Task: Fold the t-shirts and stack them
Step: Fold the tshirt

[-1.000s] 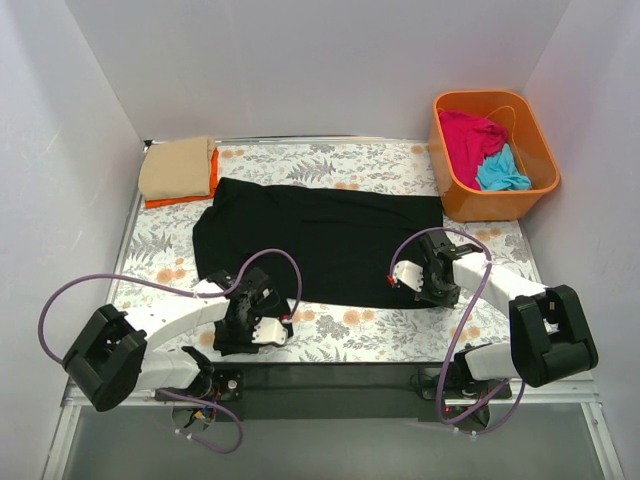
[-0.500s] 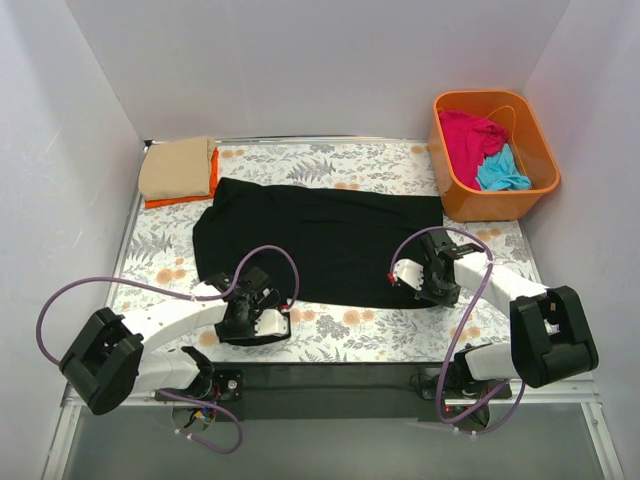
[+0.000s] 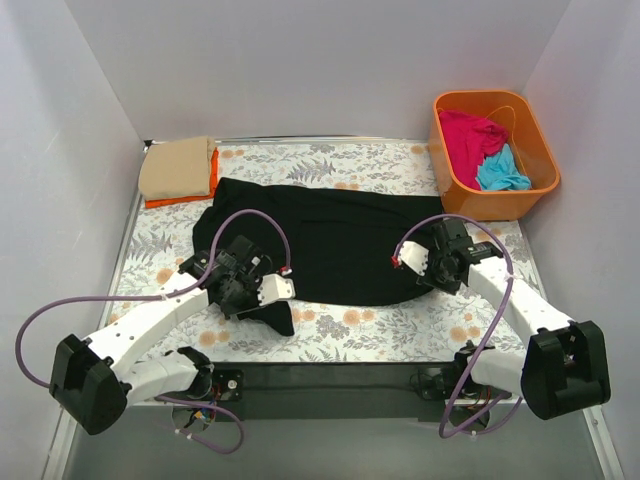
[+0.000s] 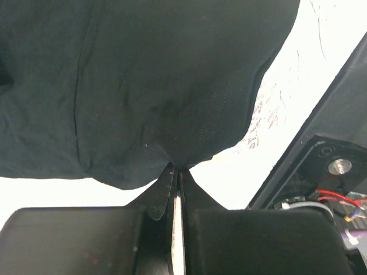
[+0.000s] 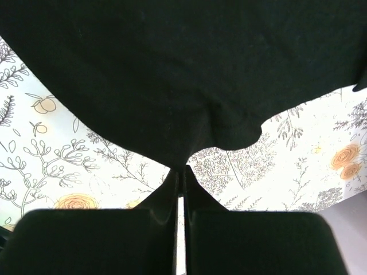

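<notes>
The black t-shirt (image 3: 330, 235) lies spread across the floral sheet. My left gripper (image 3: 243, 290) is shut on its near left edge and holds it lifted; the cloth (image 4: 143, 86) hangs from the closed jaws in the left wrist view. My right gripper (image 3: 432, 268) is shut on the near right edge, and the black cloth (image 5: 183, 74) is pinched in the right wrist view. A folded tan t-shirt (image 3: 176, 167) lies on a folded orange one (image 3: 212, 172) at the far left. Magenta-pink (image 3: 470, 133) and turquoise (image 3: 502, 172) t-shirts lie crumpled in the tub.
The rigid orange tub (image 3: 542, 155) stands at the far right corner. The floral sheet (image 3: 380, 325) covers the table. White walls close in the left, back and right sides. A dark rail (image 3: 330, 375) runs along the near edge by the arm bases.
Both grippers have lifted and moved away from the near edge, pulling the black t-shirt's near edge up and over with them. The left arm moved farthest.
</notes>
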Robot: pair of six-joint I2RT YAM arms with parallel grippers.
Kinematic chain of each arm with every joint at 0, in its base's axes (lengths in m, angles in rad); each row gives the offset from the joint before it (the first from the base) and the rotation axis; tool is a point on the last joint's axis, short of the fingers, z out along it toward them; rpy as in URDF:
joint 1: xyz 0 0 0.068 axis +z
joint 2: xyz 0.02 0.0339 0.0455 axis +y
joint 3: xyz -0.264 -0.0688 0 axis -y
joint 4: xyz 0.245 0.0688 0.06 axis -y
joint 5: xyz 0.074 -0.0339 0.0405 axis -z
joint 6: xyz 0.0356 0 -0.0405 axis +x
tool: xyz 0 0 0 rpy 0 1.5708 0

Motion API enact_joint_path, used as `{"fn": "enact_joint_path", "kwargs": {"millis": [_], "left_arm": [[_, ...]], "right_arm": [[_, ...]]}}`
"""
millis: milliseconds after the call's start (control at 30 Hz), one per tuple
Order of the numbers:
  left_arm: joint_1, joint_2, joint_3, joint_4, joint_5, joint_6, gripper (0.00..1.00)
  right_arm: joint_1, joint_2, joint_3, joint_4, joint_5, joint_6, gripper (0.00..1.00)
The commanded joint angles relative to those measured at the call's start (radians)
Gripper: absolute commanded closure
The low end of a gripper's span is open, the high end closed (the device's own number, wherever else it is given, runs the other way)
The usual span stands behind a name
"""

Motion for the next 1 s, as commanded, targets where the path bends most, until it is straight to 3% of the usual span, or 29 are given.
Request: {"fn": "enact_joint_path", "kwargs": {"millis": [0, 467, 800, 967], "left_arm": [[0.025, -0.017, 0.046, -0.069, 0.033, 0.025, 1.0], [0.04, -0.125, 0.138, -0.327, 0.103, 0.003, 1.0], [0.042, -0.14, 0.287, -0.333, 0.127, -0.076, 1.0], [0.086, -0.054, 0.391, -0.274, 0.093, -0.06, 1.0]], "right_arm": [[-0.022, -0.008, 0.051, -0.015, -0.02, -0.019, 0.99], [-0.076, -0.098, 0.045, -0.121, -0.048, -0.085, 0.99], [-0.076, -0.204, 0.084, -0.25, -0.087, -0.113, 0.99], [-0.098, -0.135, 0.155, -0.213, -0.089, -0.093, 0.99]]}}
